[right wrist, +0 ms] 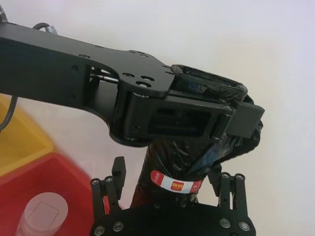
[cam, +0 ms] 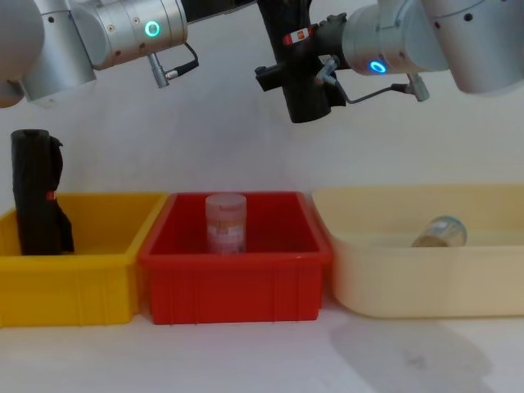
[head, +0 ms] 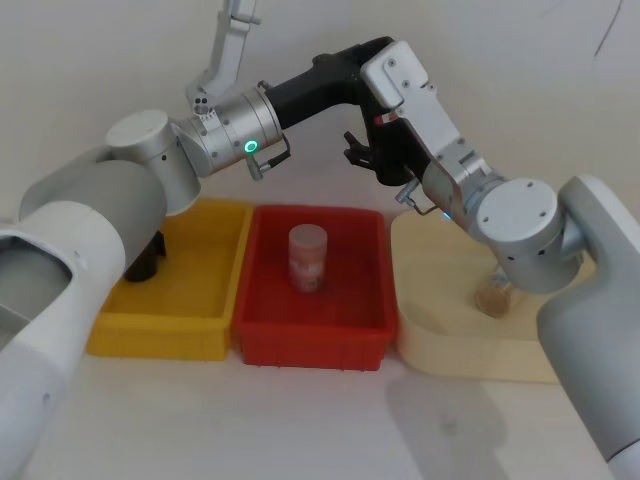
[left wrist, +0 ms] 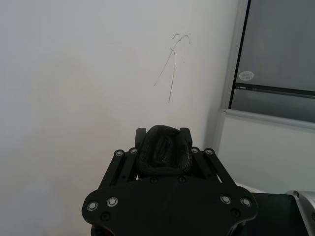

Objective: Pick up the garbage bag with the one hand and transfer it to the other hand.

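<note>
above the red bin (cam: 233,282), the left claw (right wrist: 197,115) clamps the garbage bag (cam: 296,78); the right claw (right wrist: 170,196) brackets its labelled middle, apart. soft, light, crushable plastic.

You see the garbage bag (right wrist: 197,162) as crinkled black plastic film, faintly glossy, with a smooth paper-like label. Left end effector (right wrist: 236,118): matt black hard plastic. Arm housings: satin silver-grey metal. Yellow bin (cam: 82,282), red bin (cam: 237,282), cream tub (cam: 426,278): smooth, slightly shiny moulded plastic. Table (cam: 262,360): matt white.
</note>
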Controlling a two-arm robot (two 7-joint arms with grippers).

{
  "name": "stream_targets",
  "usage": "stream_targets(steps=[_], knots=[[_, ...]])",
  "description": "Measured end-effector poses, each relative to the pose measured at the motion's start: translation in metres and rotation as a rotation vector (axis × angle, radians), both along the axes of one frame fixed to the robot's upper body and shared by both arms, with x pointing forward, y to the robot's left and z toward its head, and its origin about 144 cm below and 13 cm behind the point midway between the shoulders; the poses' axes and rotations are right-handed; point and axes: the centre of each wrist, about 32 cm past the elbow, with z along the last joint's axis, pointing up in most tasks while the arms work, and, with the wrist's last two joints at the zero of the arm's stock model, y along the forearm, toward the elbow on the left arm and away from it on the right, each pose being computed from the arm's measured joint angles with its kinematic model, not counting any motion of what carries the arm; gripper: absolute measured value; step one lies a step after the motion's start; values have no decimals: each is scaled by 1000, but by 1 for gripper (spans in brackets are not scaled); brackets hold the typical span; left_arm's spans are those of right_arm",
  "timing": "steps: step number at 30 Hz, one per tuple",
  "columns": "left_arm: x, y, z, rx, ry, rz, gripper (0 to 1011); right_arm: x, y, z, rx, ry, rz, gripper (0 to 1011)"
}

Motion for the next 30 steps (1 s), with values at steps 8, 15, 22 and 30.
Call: stream_targets(steps=[8, 15, 22, 30], knots=[[0, 0, 0, 0, 0, 0, 381, 4, 3, -1, 0, -3, -11, 1001], [0, 0, 0, 0, 0, 0, 381, 6, 5, -1, 1, -6, -19, 855], [0, 0, 0, 0, 0, 0, 381, 7, 6, -1, 1, -8, -23, 656], [0, 0, 0, 0, 0, 0, 381, 8, 7, -2, 1, -8, -25, 539]])
